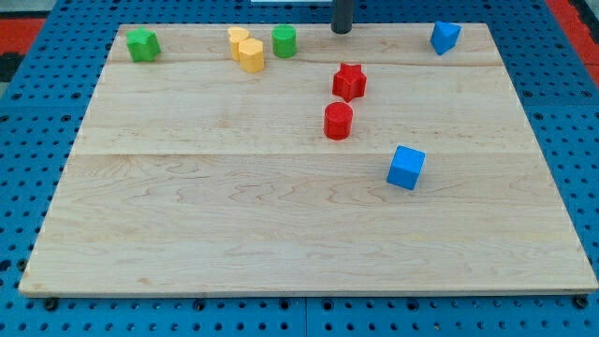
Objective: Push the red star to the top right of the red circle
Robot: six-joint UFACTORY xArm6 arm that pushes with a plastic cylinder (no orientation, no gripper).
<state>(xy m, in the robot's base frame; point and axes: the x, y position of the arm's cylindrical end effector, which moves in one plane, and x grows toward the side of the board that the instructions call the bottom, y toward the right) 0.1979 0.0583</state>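
The red star (349, 81) lies on the wooden board (234, 234), a little right of the middle and toward the view's top. The red circle (338, 121) stands just below it and slightly to its left, a small gap apart. My tip (342, 30) is at the view's top edge of the board, above the red star and apart from it, touching no block.
A blue cube (406, 168) lies below and right of the red circle. A blue block (445, 37) is at the top right. A green circle (284, 41), two yellow blocks (247, 49) and a green block (143, 44) line the top edge.
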